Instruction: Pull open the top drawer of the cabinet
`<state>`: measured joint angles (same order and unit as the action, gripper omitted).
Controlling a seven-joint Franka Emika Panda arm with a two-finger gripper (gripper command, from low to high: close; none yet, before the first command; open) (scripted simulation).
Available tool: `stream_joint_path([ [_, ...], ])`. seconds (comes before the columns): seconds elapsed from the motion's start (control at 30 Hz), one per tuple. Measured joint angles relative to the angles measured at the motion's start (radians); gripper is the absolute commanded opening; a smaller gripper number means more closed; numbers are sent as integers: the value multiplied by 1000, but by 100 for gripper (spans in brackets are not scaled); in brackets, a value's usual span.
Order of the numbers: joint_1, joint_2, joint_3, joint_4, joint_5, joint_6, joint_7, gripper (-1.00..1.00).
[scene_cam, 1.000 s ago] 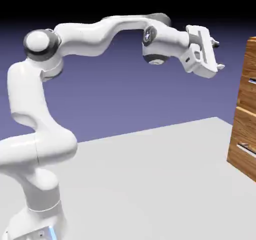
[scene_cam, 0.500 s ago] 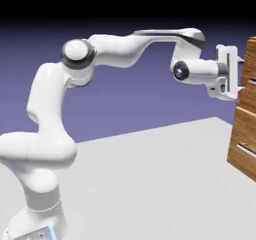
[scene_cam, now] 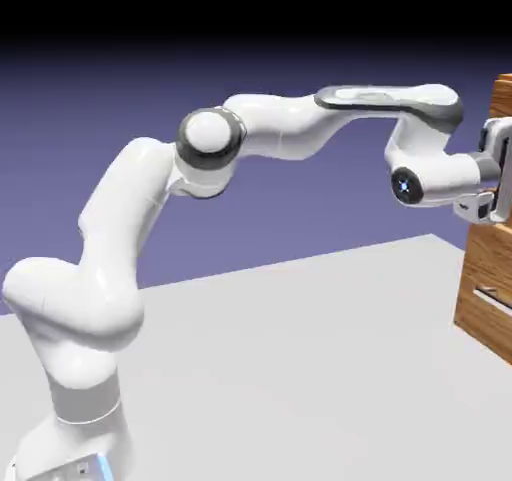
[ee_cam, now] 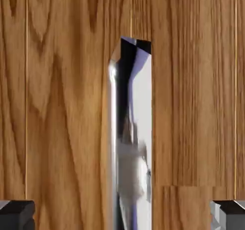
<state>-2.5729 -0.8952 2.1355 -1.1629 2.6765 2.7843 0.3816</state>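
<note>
A white robot arm (scene_cam: 270, 127) arched from the lower left of the exterior view toward the right edge, above a pale tabletop (scene_cam: 280, 369); at right its hand (ee_cam: 122, 215) stood spread before the brown cabinet (scene_cam: 482, 261), partly hiding the upper front; in the hand view, one fingertip showed at lower left, the top drawer's silver handle (ee_cam: 134, 143) ran upright from centre to the bottom edge, and the other fingertip showed at lower right; the step appeared to be lining up for the grasp, the next move calling for closing around the bar, then drawing back.
</note>
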Motion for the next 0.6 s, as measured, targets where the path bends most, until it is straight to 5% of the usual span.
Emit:
stream_joint_path([
  [0.03, -19, -20, 7, 36, -9, 11, 21, 0],
  [0.07, -39, -40, 15, 72, -17, 22, 41, -100],
  [0.6, 267, 235, -136, -435, 85, -132, -225, -100],
])
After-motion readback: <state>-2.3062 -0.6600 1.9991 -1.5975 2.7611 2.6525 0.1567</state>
